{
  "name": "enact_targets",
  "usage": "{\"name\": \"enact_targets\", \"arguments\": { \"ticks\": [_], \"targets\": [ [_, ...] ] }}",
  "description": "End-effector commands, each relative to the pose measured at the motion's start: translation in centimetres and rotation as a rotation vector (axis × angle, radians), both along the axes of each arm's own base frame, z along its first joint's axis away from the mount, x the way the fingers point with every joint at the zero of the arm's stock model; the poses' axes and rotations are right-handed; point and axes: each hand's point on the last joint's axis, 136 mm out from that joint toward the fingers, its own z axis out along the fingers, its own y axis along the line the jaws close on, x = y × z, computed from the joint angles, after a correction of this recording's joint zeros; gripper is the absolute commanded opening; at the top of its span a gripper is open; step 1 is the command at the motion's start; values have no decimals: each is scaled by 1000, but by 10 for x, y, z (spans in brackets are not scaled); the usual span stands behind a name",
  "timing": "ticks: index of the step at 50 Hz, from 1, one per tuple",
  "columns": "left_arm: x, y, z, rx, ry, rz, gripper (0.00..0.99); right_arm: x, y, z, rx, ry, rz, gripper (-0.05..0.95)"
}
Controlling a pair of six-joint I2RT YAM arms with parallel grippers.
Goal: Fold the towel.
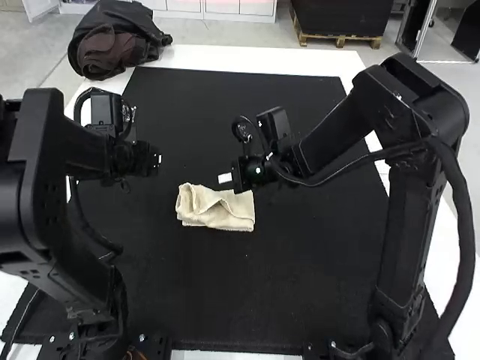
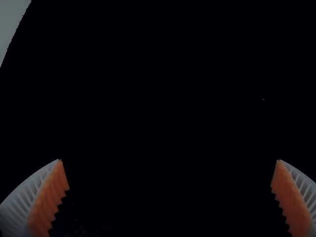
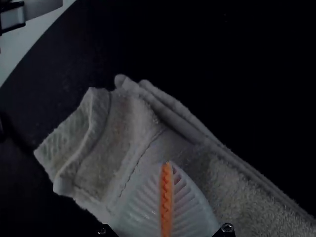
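Right wrist view: my right gripper [image 3: 168, 163] sits closed, seemingly empty, over the rumpled towel [image 3: 237, 190]; my left gripper [image 2: 169, 160] gapes empty. Mid-fold, probably; smoothing should follow.

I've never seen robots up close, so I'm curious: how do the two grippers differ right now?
The left gripper has its fingers spread wide apart, while the right gripper's are closed together. The left one is over the black mat, away from the towel, while the right one is right at the towel. Both have white ribbed fingers with orange pads.
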Motion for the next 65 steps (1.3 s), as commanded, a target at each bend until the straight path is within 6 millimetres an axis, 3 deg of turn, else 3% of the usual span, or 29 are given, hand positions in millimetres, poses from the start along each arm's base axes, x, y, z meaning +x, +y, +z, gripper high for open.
{"name": "enact_targets", "arguments": {
  "ticks": [1,10,25,49,59,65],
  "targets": [
    [-1,2,-3,-9,3,0,964,-9,4,0,2,-8,26,-20],
    [-1,1,-2,-9,1,-1,964,-18,5,-13,-21,6,48,-20],
    [-1,1,-2,-13,1,-2,964,-37,24,-31,-37,25,105,-20],
    [1,-1,0,-27,-7,-10,964,-37,40,-56,-45,36,130,-20],
    [5,0,10,-24,-24,-10,964,-34,39,-51,-33,25,123,-20],
    [13,1,29,-18,-57,-10,964,-30,38,-17,7,-17,114,-20]
  ]
}}
